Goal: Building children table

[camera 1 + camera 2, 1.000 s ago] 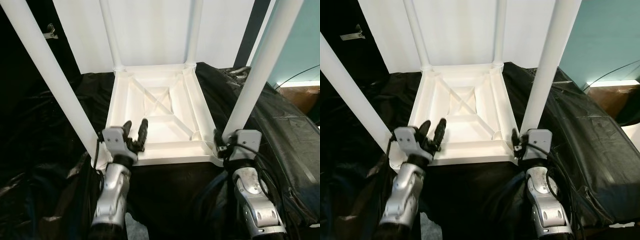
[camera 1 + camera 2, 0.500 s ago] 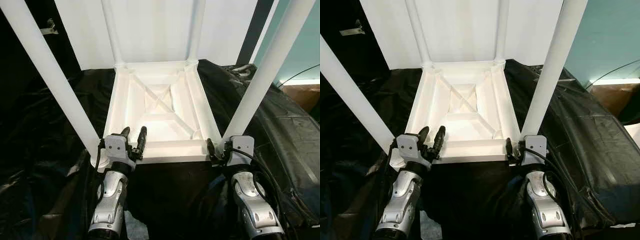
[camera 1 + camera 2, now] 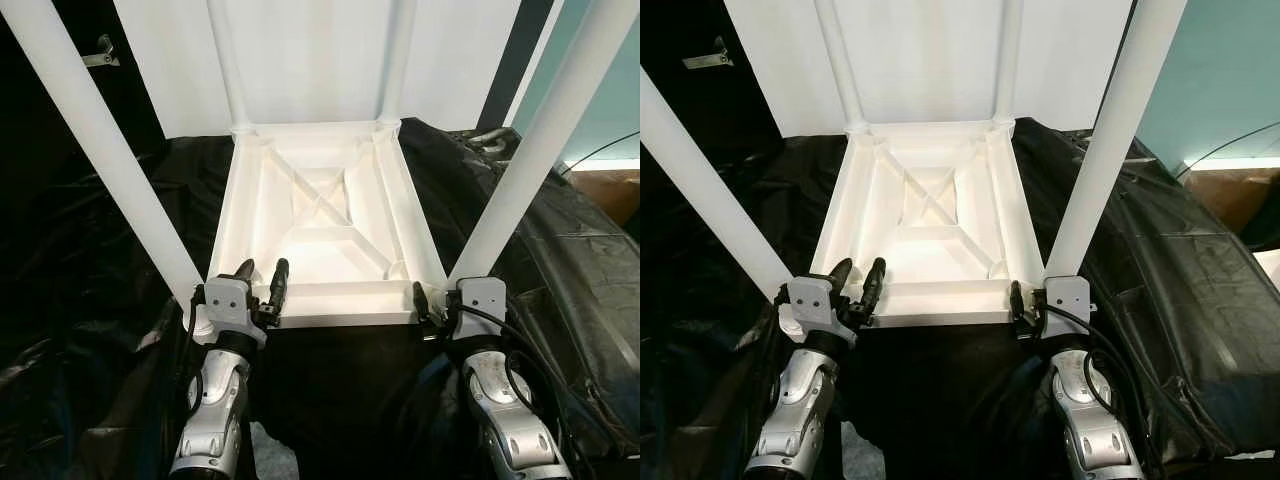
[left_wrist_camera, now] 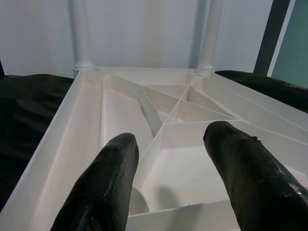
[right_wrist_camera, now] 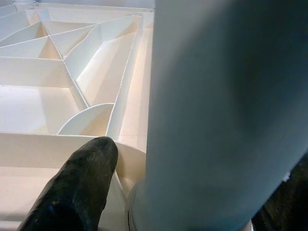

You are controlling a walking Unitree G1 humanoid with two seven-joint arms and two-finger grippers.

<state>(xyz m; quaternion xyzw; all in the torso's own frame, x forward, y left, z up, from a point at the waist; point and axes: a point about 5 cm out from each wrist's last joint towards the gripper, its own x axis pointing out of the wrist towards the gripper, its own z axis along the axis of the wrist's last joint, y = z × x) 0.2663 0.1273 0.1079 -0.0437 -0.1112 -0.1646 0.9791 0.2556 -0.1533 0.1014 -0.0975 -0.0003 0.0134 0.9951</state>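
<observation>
White plastic children's table (image 3: 320,235) lies upside down at frame centre on crumpled black plastic sheeting (image 3: 90,290), ribbed underside facing up. White wall panel (image 3: 310,60) at top, teal wall (image 3: 620,90) upper right. Four white tubular legs are socketed in the corners: far pair (image 3: 228,70) at top centre, near-left leg (image 3: 100,150) and near-right leg (image 3: 540,140) crossing the upper corners of the frame. Sheeting runs out well past the table on both sides; near table edge (image 3: 340,320) sits lower centre.

Left gripper (image 3: 262,282), lower left, forearm pointing up-frame, fingers (image 4: 108,183) spread apart over the near edge, gripping nothing. Right gripper (image 3: 432,300), lower right, is at the base of the near-right leg; one finger (image 5: 72,187) lies just beside the leg, the other hidden, so closure can't be told.
</observation>
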